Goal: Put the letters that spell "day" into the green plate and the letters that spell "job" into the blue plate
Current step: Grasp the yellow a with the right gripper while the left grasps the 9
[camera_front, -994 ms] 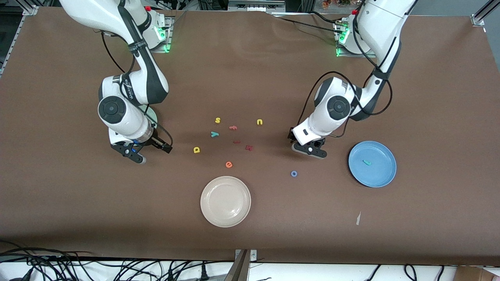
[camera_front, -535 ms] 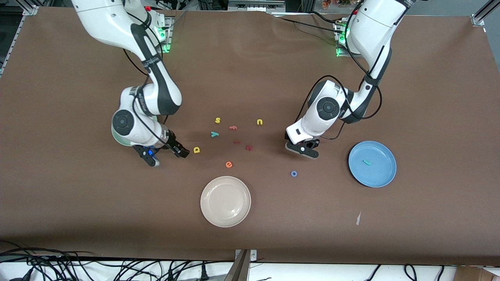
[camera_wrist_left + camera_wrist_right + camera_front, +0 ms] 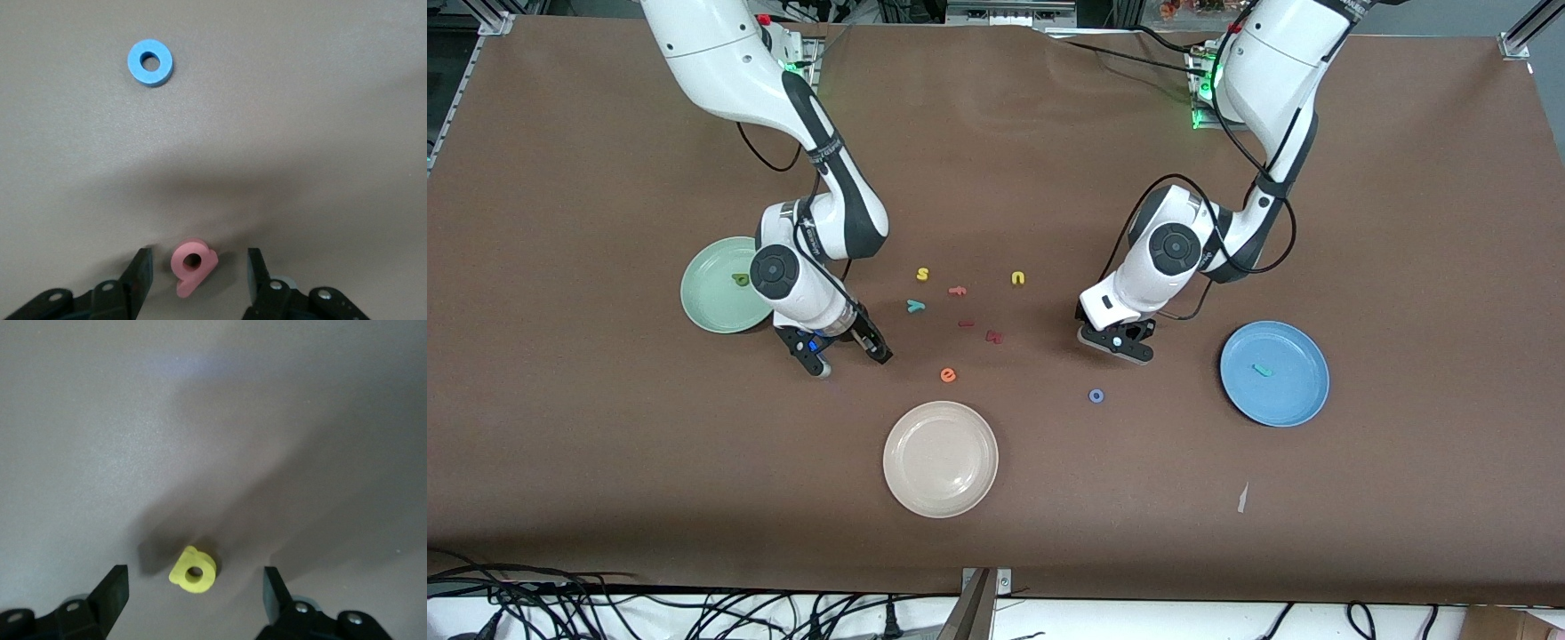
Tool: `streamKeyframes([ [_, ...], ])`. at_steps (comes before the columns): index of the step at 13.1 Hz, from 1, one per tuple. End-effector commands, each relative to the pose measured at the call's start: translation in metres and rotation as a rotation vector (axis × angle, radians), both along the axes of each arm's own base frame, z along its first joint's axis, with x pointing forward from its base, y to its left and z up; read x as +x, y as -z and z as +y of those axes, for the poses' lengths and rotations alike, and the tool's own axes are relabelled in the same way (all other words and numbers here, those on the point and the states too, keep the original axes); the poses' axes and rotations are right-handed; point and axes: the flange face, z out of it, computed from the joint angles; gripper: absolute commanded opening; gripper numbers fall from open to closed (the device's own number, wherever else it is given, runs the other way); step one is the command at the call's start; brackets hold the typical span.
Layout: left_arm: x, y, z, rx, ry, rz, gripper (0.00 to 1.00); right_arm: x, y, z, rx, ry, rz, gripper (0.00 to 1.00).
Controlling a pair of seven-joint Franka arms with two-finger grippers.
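Observation:
My right gripper (image 3: 847, 358) hangs low and open, with the yellow "a" (image 3: 181, 572) lying between its jaws (image 3: 193, 583), untouched. My left gripper (image 3: 1116, 342) is open too, low around the salmon-pink "b" (image 3: 202, 268), with a gap to each finger (image 3: 198, 265). Both letters are hidden in the front view. The blue "o" (image 3: 1096, 396) lies nearer the camera than the left gripper. The teal "y" (image 3: 915, 306) lies mid-table. The green plate (image 3: 707, 311) holds the dark green "d" (image 3: 740, 279). The blue plate (image 3: 1294, 391) holds the teal "j" (image 3: 1261, 370).
A cream-white plate (image 3: 940, 498) sits nearer the camera at mid-table. Loose letters lie between the grippers: yellow "s" (image 3: 922, 274), pink "f" (image 3: 958, 290), yellow "u" (image 3: 1018, 278), orange "e" (image 3: 948, 375) and two dark red pieces (image 3: 994, 336).
My right arm has swung from over the green plate toward mid-table and now covers the yellow "a"; the plate with the "d" is uncovered. My left gripper shifted slightly toward mid-table.

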Motion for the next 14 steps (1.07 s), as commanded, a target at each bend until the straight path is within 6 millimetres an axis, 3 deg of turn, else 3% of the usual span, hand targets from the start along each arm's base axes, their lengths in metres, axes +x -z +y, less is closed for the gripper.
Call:
streamKeyframes([
  [1,0.002,0.004,0.000,0.014,0.030,-0.019,0.50,0.009,0.005,0.006,-0.002,0.006,-0.013,0.84],
  [2,0.000,0.007,0.002,0.016,0.030,-0.015,0.49,0.009,0.005,0.005,-0.003,0.005,-0.015,0.64],
  [3,0.000,0.008,0.002,0.015,0.030,-0.018,0.54,0.009,0.004,0.006,-0.001,0.004,-0.016,0.48],
  [4,-0.002,0.010,0.003,0.017,0.030,-0.014,0.54,0.009,0.004,0.007,-0.002,0.000,-0.017,0.42],
  [5,-0.002,0.010,0.003,0.017,0.031,-0.014,0.48,0.009,0.004,0.006,-0.003,-0.006,-0.016,0.32],
  [6,-0.002,0.009,0.003,0.015,0.031,-0.020,0.35,0.009,0.004,0.006,-0.003,-0.008,-0.015,0.21],
  [7,-0.002,0.009,0.003,0.015,0.031,-0.020,0.30,0.009,0.004,0.005,-0.002,-0.007,-0.013,0.15],
  [9,-0.002,0.010,0.004,0.016,0.032,-0.019,0.27,0.011,-0.008,0.005,0.003,-0.004,-0.009,0.10],
  [10,-0.002,0.010,0.004,0.016,0.032,-0.019,0.18,0.011,-0.021,0.001,0.004,-0.008,0.015,0.10],
  [12,0.002,0.005,0.007,0.015,0.024,-0.025,0.12,0.014,-0.044,-0.019,-0.007,-0.009,0.068,0.10],
  [13,0.012,-0.009,0.021,0.012,-0.003,-0.038,0.13,0.017,-0.050,-0.039,-0.021,-0.022,0.103,0.10],
  [14,0.028,-0.027,0.047,0.008,-0.050,-0.062,0.13,0.019,-0.054,-0.067,-0.034,-0.084,0.153,0.10],
])
